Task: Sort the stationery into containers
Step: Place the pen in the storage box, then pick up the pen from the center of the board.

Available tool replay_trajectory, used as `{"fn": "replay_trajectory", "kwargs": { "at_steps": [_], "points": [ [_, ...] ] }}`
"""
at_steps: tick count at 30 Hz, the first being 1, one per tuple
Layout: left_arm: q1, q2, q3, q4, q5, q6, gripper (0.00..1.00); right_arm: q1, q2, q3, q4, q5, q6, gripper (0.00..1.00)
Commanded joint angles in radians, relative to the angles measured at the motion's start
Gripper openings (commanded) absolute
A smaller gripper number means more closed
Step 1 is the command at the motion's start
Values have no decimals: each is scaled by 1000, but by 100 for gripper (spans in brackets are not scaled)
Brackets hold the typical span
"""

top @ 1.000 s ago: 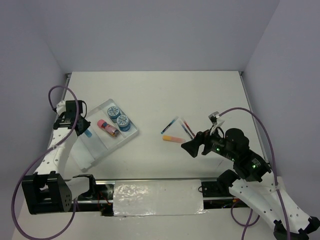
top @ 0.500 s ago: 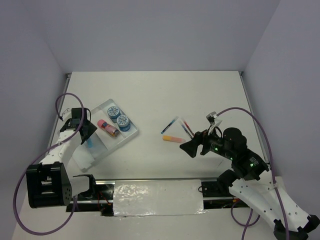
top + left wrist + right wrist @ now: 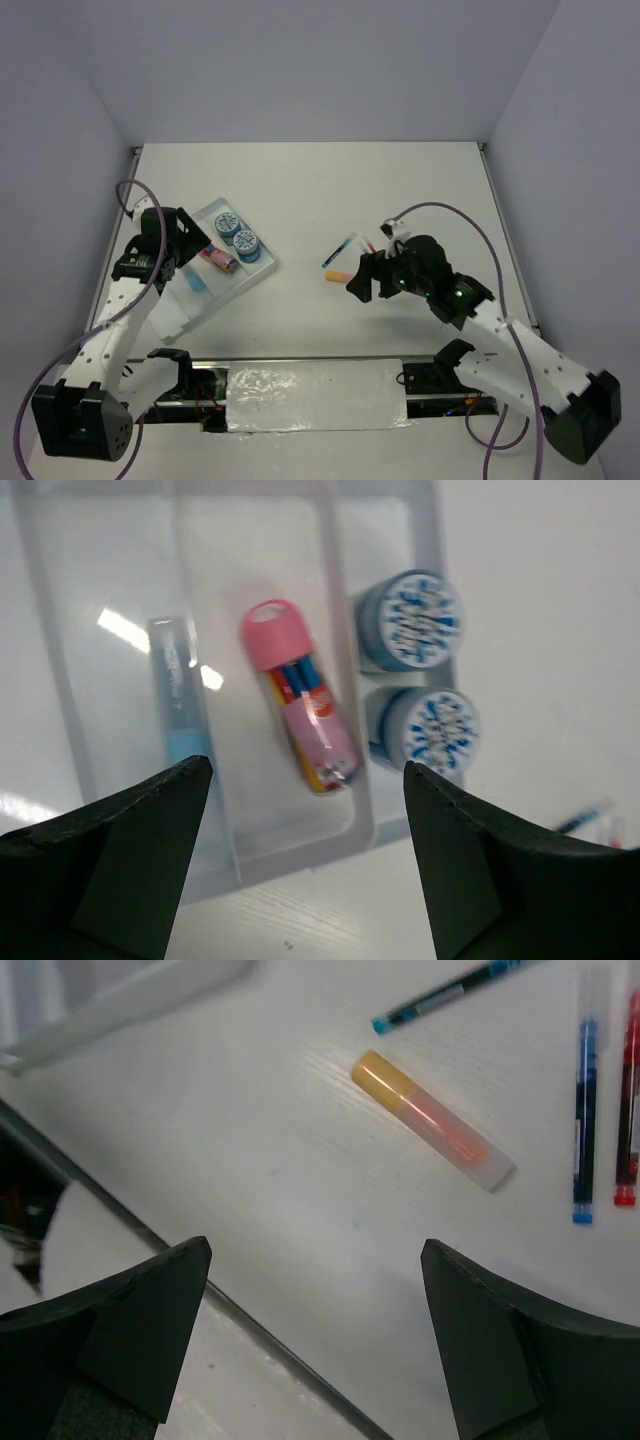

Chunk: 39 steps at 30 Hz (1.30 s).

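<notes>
Ahead of the right gripper (image 3: 313,1260), jaws spread and empty, the orange bar (image 3: 432,1120) lies on the surface, long axis diagonal to the gap. Left gripper (image 3: 305,780), also spread empty, hovers over the tray (image 3: 80,680); right arm is nearer.

A white table (image 3: 400,190) fills the middle of the top view, and its surface shows a faint wood grain in the right wrist view (image 3: 250,1210). Plain pale lavender walls close the table in: a back wall (image 3: 320,70) along its far edge, a left wall (image 3: 50,180) and a right wall (image 3: 580,180) along its sides. A crinkled, glossy sheet (image 3: 315,397) lies along the table's near edge, below a dark strip (image 3: 300,361).
</notes>
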Motion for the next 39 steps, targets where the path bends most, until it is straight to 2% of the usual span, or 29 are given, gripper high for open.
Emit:
{"fn": "replay_trajectory", "kwargs": {
  "at_steps": [1, 5, 7, 10, 13, 20, 25, 28, 29, 32, 33, 36, 39],
  "points": [
    [-59, -70, 132, -85, 45, 92, 91, 42, 218, 77, 1, 155, -89, 93],
    [-66, -102, 247, -177, 135, 207, 92, 125, 441, 177, -24, 328, -190, 91],
    [-66, -118, 261, -194, 187, 280, 92, 148, 539, 206, -13, 316, -306, 92],
    [-68, -138, 249, -199, 261, 357, 93, 201, 599, 199, 45, 302, -459, 93],
    [-68, -159, 211, -206, 292, 408, 93, 199, 674, 235, 57, 319, -542, 94],
    [-68, -233, 145, -154, 353, 423, 97, 159, 906, 395, -9, 283, -620, 90],
    [-68, -257, 136, -145, 361, 419, 98, 156, 970, 419, -25, 269, -623, 88],
    [-68, -262, 137, -143, 356, 419, 98, 153, 1006, 441, -79, 229, -614, 70],
    [-68, -262, 136, -143, 355, 417, 98, 151, 1007, 438, -85, 176, -613, 50],
    [-68, -267, 134, -143, 352, 417, 98, 155, 981, 415, -85, 88, -602, 28],
    [-68, -267, 136, -143, 350, 416, 98, 161, 962, 407, -88, 66, -606, 23],
    [-68, -270, 134, -142, 347, 414, 98, 191, 899, 393, -96, -42, -608, 21],
    [-68, -268, 137, -145, 349, 412, 98, 207, 819, 374, -15, -150, -590, 18]
  ]
}}
